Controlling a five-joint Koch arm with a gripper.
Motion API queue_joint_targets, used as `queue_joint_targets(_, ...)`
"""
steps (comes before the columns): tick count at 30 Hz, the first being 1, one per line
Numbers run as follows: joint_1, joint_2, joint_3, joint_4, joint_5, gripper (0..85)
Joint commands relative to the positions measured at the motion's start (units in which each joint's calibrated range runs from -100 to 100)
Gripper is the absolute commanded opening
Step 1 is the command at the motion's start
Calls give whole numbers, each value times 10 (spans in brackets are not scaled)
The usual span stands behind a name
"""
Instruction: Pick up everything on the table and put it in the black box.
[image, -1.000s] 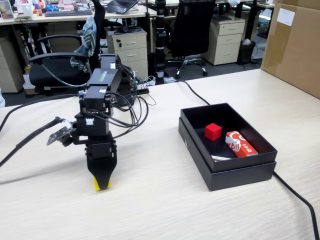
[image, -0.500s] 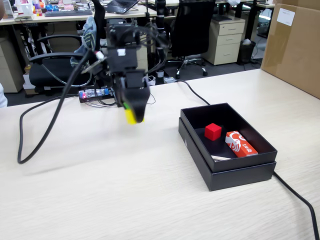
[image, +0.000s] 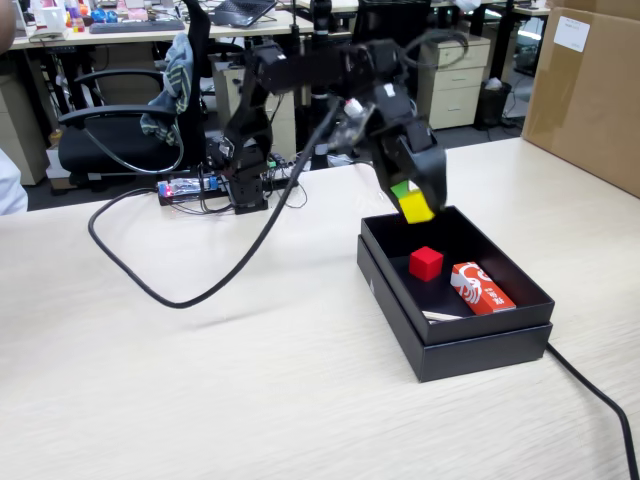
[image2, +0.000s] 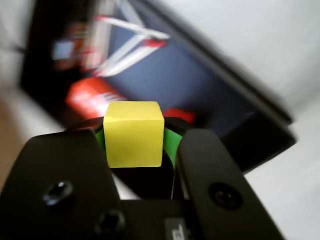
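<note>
My gripper (image: 412, 200) is shut on a yellow cube (image: 416, 207) and holds it in the air over the far left part of the open black box (image: 470, 345). In the wrist view the yellow cube (image2: 133, 133) sits between my two jaws, with the gripper (image2: 134, 137) closed on it. A red cube (image: 426, 263) and a red-and-white packet (image: 481, 287) lie on the box floor. Both show blurred in the wrist view, the packet (image2: 90, 97) to the left and the red cube (image2: 181, 115) behind the yellow one.
The box stands on a light wooden table (image: 200, 380). A thick black cable (image: 160, 290) loops across the table left of the box, and another cable (image: 595, 395) runs off the box's near right corner. A large cardboard box (image: 590, 90) stands at the far right.
</note>
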Motion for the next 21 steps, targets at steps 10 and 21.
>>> queue_joint_targets(10,-18,138,14,-1,2,11)
queue_joint_targets(21,-19,149,-24,-1,2,137)
